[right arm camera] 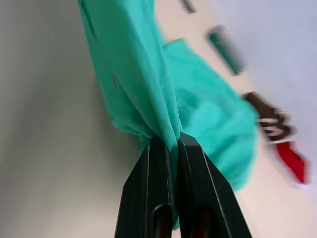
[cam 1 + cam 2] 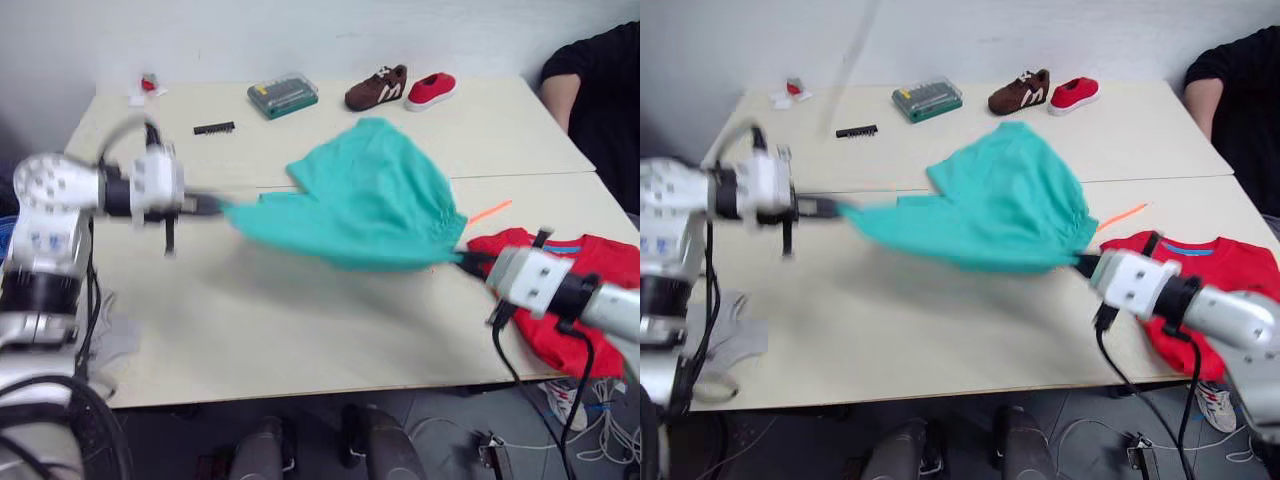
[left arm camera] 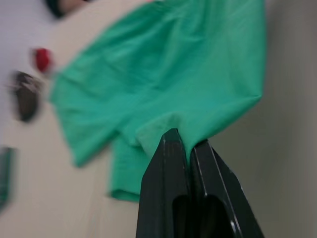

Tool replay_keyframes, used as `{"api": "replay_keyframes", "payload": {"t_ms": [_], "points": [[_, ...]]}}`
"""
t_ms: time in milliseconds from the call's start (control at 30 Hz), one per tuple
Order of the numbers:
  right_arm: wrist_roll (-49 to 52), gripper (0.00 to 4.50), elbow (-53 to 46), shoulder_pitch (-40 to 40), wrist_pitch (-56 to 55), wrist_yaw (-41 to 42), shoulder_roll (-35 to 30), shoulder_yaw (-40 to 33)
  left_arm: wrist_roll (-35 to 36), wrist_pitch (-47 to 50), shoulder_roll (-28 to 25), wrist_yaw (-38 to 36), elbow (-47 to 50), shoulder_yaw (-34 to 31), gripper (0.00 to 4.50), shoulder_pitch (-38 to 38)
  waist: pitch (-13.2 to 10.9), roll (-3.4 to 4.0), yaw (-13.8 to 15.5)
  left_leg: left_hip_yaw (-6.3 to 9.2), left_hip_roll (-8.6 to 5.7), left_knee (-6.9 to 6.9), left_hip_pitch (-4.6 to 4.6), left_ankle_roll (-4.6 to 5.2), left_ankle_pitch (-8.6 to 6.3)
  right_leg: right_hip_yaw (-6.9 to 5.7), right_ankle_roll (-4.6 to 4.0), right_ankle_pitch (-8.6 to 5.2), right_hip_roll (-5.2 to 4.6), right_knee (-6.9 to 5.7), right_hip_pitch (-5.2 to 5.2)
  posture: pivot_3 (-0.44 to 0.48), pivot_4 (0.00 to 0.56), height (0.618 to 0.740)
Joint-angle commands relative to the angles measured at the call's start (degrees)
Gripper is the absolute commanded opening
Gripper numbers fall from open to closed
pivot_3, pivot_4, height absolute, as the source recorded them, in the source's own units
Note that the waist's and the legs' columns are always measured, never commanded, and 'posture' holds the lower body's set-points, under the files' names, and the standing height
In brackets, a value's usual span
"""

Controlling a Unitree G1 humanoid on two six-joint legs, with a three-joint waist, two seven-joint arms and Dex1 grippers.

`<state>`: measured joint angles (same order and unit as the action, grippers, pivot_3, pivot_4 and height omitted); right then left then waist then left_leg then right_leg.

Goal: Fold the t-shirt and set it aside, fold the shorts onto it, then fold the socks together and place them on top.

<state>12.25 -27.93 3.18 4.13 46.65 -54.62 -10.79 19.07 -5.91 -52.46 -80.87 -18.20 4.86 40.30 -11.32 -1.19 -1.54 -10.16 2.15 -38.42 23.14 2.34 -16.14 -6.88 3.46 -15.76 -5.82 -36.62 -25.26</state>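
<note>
The teal-green shorts (image 2: 370, 200) hang stretched above the table between both grippers. My left gripper (image 2: 215, 207) is shut on the cloth's left edge, seen pinched in the left wrist view (image 3: 183, 144). At the right end, my right gripper (image 2: 468, 260) is shut on the gathered waistband (image 1: 168, 134). An orange drawstring (image 2: 490, 211) lies on the table just beyond. The red t-shirt (image 2: 570, 290) lies folded at the table's right front corner, under my right forearm. Grey socks (image 2: 730, 335) lie at the table's left front edge.
A brown shoe (image 2: 377, 88) and a small red shoe (image 2: 431, 89) sit at the back. A green tool case (image 2: 283, 96), a black comb (image 2: 214, 128) and a small red item (image 2: 148, 86) lie at back left. A person's arm (image 2: 560, 95) is at the far right.
</note>
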Motion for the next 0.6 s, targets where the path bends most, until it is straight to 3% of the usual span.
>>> {"api": "replay_keyframes", "payload": {"t_ms": [33, 200, 367, 500, 567, 600], "points": [[3.5, 0.00, -5.1, 4.5, 1.8, 3.6, 0.1, -0.2, 4.2, 10.6, -7.0, -4.9, 12.9, -1.9, 0.01, -5.9, 0.0, -0.06, 0.1, 0.04, 0.02, -0.12, 0.05, -0.01, -0.01, -0.02, -0.05, -0.02, 0.00, -0.07, 0.00, 0.000, 0.150, 0.740], [11.4, 0.00, -9.6, 11.5, 7.8, 8.1, 0.0, -1.5, 7.8, 20.2, -18.9, -11.5, 21.6, -0.9, 0.01, -14.6, 0.0, -0.12, 0.2, 0.11, 0.06, -0.24, -0.02, -0.06, -0.19, -0.05, -0.24, -0.18, -0.43, -0.24, 0.02, 0.000, 0.150, 0.740], [22.3, 0.00, -14.3, 17.1, 16.0, 11.5, -0.5, -3.1, 21.5, 21.6, -37.6, -11.6, 28.3, 2.8, 0.01, -23.3, 0.0, -0.30, 0.1, 0.22, 0.12, -0.13, -0.07, -0.14, -0.32, -0.11, -0.37, -0.28, -0.44, -0.21, 0.07, 0.000, 0.150, 0.740], [28.1, 0.00, -18.0, 21.4, 20.4, 14.9, -2.2, -4.1, 36.3, 14.7, -60.0, -11.6, 33.6, 8.7, 0.01, -33.0, 0.1, -0.53, 0.2, 0.25, 0.10, 0.09, -0.09, -0.19, -0.36, -0.14, -0.44, -0.34, -0.46, -0.15, 0.03, 0.000, 0.150, 0.740], [28.6, 0.00, -18.8, 22.7, 21.3, 15.8, -2.6, -4.4, 38.7, 10.0, -64.8, -11.6, 33.4, 10.4, 0.01, -35.3, 0.1, -0.50, 0.5, 0.25, 0.01, 0.16, -0.20, -0.19, -0.36, -0.15, -0.41, -0.36, -0.43, -0.05, 0.15, 0.000, 0.150, 0.740], [28.8, 0.00, -18.9, 22.9, 21.5, 15.6, -2.2, -4.5, 37.4, 8.0, -64.1, -11.6, 32.0, 8.7, 0.01, -36.6, 0.2, -0.46, 0.7, 0.25, -0.02, 0.19, -0.26, -0.18, -0.36, -0.14, -0.40, -0.36, -0.42, 0.02, 0.22, 0.000, 0.150, 0.740]]}}
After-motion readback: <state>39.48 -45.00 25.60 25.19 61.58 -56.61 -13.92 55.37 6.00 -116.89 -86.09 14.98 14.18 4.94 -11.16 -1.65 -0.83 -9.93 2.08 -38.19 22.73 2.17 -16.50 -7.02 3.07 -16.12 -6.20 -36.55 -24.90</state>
